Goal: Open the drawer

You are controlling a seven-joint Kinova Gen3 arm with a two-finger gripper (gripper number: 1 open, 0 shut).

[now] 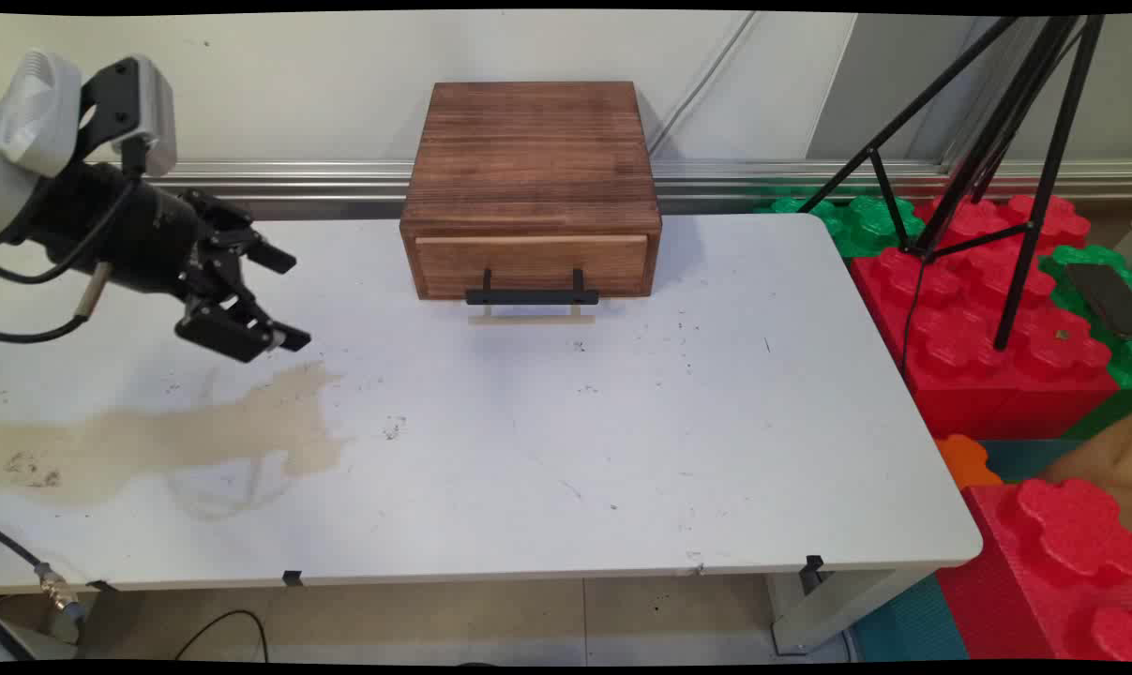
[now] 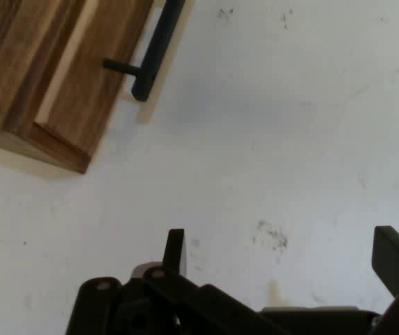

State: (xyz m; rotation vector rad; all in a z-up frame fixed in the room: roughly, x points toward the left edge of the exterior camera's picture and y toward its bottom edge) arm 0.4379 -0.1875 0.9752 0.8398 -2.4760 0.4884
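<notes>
Hand hangs empty above the surface — fingers apart — well left of the box and its black handle.

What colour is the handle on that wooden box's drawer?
Black. The handle is a plain bar across the drawer front of the wooden box, clearest in the main view.

Looking down along the gripper, the jaws stand wide apart over bare white bench, holding nothing. One finger pokes up at lower centre, the other at the right edge. Dark specks mark the bench between them. Top left, the wooden drawer box sits at a slant, its black handle sticking out.
</notes>
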